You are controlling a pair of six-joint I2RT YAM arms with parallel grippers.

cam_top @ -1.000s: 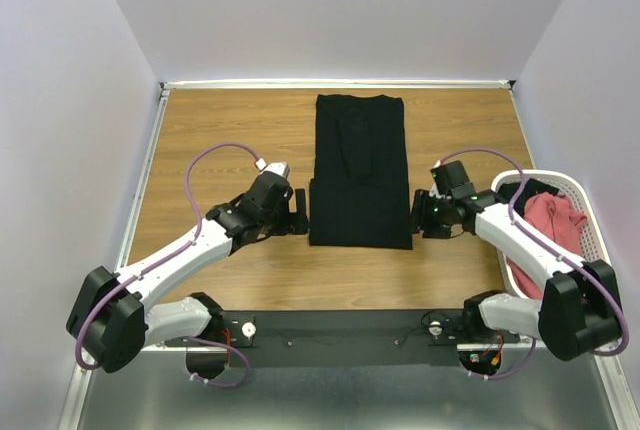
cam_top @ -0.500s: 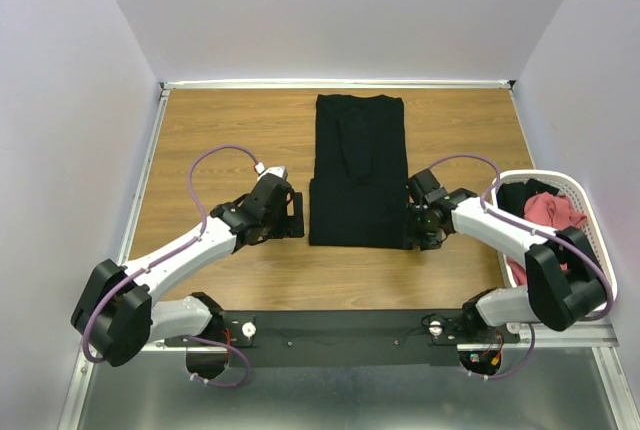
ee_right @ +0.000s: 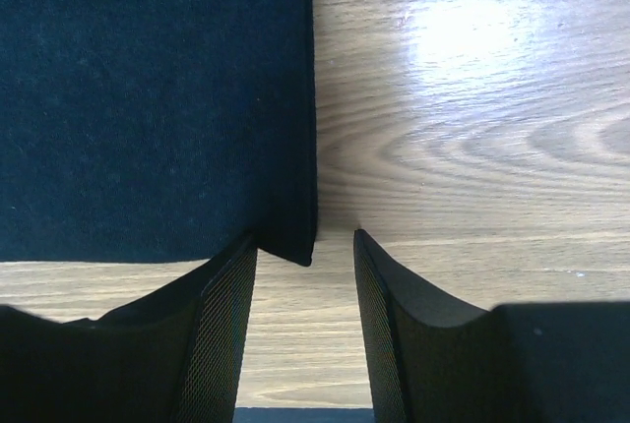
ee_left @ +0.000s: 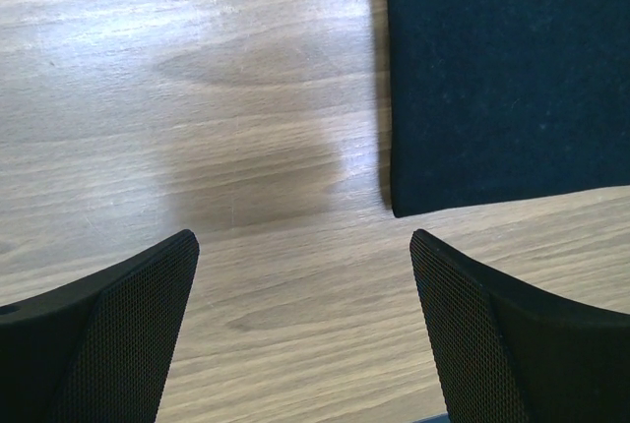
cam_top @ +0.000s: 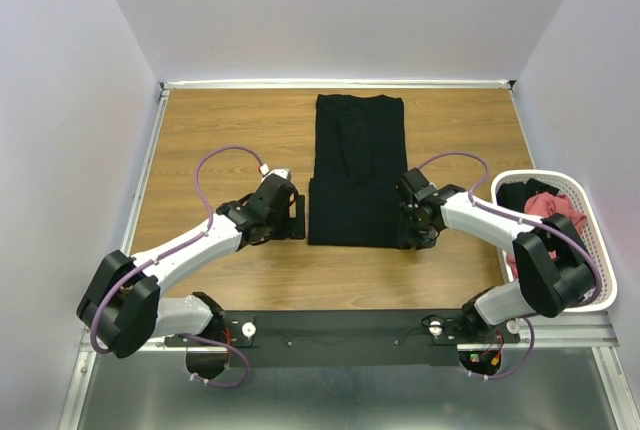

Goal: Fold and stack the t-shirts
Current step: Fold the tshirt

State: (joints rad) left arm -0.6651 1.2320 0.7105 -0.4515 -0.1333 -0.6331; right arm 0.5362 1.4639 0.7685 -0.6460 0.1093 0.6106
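Since a second ago the right arm has swung in from the basket side, and its right claw [cam_top: 410, 222] now sits on the near right corner of the black t-shirt [cam_top: 358, 175] rather than just off its right edge. The left arm has shifted only a little, and the shirt lies as it did.

The black t-shirt is folded into a long strip in the middle of the counter [cam_top: 230, 130]. Its long axis runs from the near edge towards the far edge. The far part is narrower and reaches close to the far edge. The near part is wider and ends in a straight hem well short of the near edge.

In the right wrist view the right claw [ee_right: 305, 246] stands partly spread. The shirt's [ee_right: 148, 98] near right corner lies in the gap, with bare wood showing between it and one finger.

The left claw [cam_top: 298, 216] is just beside the shirt's left edge, near the near left corner. From its own camera the left claw [ee_left: 303, 256] is spread wide over bare wood, and the shirt's [ee_left: 502, 79] corner lies ahead of one finger, apart from it.

At the right edge of the counter stands a white mesh basket [cam_top: 545, 174]. It holds a salmon-red t-shirt [cam_top: 552, 210] crumpled beside some dark cloth.
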